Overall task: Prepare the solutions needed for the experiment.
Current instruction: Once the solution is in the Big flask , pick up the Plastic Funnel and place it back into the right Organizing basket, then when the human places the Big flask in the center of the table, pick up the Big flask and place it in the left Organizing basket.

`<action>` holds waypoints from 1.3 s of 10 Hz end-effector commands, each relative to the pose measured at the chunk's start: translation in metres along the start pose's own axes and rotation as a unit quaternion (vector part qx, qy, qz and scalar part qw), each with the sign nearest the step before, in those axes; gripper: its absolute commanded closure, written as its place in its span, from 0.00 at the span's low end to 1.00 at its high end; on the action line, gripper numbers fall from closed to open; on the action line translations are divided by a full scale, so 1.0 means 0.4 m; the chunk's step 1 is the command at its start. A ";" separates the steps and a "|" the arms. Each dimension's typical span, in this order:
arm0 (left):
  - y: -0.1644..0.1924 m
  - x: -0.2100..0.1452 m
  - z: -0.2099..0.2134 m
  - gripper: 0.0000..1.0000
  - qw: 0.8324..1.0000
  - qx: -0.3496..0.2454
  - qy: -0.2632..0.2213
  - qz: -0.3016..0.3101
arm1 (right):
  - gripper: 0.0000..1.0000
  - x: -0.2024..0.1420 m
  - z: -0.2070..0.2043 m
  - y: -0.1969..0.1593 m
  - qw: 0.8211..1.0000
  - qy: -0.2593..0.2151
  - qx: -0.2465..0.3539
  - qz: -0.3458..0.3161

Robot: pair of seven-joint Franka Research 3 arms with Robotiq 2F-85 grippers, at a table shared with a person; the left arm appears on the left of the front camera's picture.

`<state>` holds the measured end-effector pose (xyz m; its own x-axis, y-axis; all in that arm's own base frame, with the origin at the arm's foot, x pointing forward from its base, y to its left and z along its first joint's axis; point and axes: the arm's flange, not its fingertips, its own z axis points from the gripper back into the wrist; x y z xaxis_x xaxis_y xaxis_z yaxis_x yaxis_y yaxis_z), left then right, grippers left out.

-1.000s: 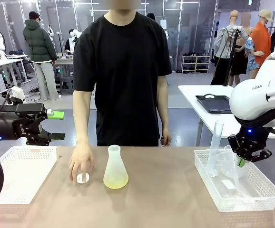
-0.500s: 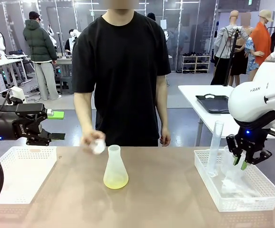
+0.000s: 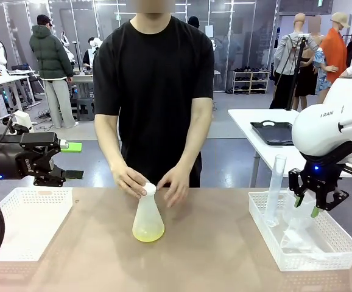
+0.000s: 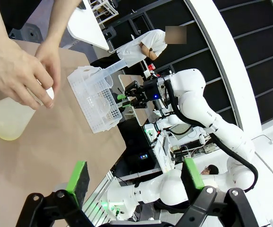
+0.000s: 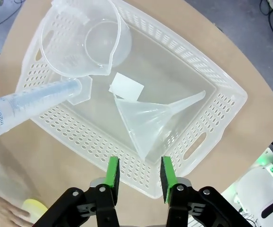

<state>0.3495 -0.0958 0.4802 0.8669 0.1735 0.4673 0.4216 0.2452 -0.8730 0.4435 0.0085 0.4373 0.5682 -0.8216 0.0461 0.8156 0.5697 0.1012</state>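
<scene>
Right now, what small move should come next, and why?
Probably the person's hand presses the stopper into the flask neck: it sits at the mouth, above the shallow yellow-green solution. The left gripper and right gripper hang open, away from it.

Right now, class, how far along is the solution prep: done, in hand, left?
Done: a shallow yellow-green liquid sits in the flask. In hand: the person's hands are fitting the white stopper at its mouth. Left, probably: the funnel, beaker and cylinder sit in the basket under the robot's open right hand, ungrasped.
</scene>
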 end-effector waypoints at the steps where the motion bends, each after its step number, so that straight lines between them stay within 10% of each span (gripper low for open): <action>1: -0.007 0.000 -0.006 0.00 1.000 -0.011 -0.009 0.010 | 0.54 0.004 0.000 -0.002 1.000 -0.001 0.000 -0.002; 13: -0.007 0.000 -0.006 0.00 1.000 -0.011 -0.009 0.010 | 0.54 -0.040 0.055 0.004 0.999 -0.025 0.028 0.032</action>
<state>0.3495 -0.0958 0.4802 0.8670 0.1735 0.4672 0.4214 0.2452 -0.8731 0.4422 0.0121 0.4440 0.5806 -0.8123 0.0557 0.8044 0.5828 0.1154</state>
